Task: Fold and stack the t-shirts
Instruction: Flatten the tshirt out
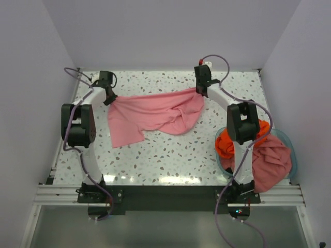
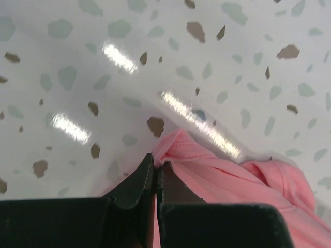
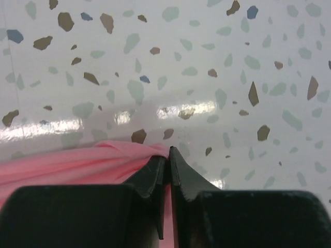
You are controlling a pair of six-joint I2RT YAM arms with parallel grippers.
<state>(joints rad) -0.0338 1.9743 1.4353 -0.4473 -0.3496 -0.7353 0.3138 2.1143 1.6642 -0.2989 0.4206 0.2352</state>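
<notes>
one pink t-shirt [image 1: 155, 116], corners pinched in left gripper [image 2: 156, 164], right gripper [image 3: 168, 155]

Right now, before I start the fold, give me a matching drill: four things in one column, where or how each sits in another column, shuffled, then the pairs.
1. light pink t-shirt
2. orange-red t-shirt
3. salmon-pink t-shirt
4. teal basket

A. spills over the basket's near rim
B. stands at the right of the table
C. pinched by the left gripper and right gripper, stretched between them
D. bunched in the basket's left part

Pairs: 1-C, 2-D, 3-A, 4-B
</notes>
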